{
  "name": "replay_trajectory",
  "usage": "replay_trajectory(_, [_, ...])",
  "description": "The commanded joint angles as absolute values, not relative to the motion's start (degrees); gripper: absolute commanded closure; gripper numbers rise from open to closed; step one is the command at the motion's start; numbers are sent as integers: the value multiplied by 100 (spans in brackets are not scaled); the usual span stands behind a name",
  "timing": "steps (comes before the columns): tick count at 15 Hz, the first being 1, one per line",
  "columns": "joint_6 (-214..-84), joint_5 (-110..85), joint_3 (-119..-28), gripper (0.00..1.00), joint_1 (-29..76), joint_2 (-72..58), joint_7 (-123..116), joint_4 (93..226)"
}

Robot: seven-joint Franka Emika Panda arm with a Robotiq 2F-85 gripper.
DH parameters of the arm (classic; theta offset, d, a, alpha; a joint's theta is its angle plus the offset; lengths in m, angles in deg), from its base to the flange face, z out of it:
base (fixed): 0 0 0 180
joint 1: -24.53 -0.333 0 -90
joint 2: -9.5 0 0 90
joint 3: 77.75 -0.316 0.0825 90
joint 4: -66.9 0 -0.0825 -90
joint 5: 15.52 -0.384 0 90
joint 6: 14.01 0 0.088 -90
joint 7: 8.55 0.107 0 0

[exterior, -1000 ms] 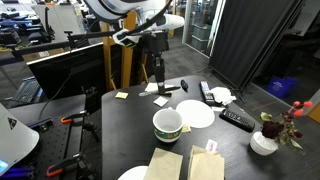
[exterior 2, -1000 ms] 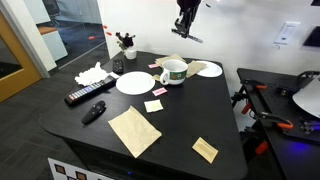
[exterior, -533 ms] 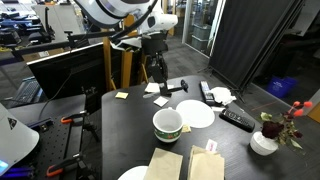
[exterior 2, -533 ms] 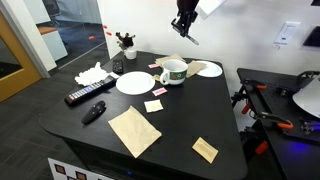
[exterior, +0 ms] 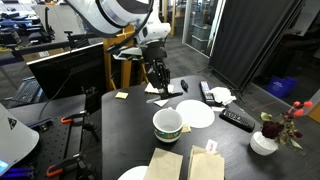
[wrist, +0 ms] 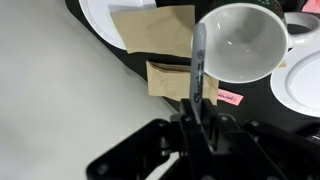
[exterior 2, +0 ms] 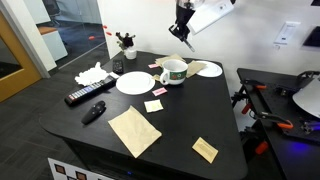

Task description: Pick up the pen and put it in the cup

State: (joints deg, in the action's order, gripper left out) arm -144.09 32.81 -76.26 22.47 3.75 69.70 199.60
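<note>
Hand point(exterior: 157, 82) lower: one pen point(wrist: 197, 60), one cup point(wrist: 250, 48)

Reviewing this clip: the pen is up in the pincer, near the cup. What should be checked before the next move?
1. Grip: the pincer is clamped on the pen, as the wrist view shows. Ok.
2. Lift: the pen hangs well clear of the table. Ok.
3. Cup: the cup stands upright and nothing shows inside it. Ok.
4. Alignment: in the wrist view the pen's tip overlaps the cup's rim, not its middle. The exterior views do not settle the depth. Cannot tell.
5. Neighbours: the plate lies close beside the cup, and nothing covers the cup's mouth. Ok.
</note>
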Motion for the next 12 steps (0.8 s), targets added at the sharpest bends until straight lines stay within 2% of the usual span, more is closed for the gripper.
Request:
replay_trajectory(1, [-14498,3607,-7619,96,2234,165,7611,19922])
replay_trajectory(12, [-14491,4117,-7606,96,2218,-211,8460,19847])
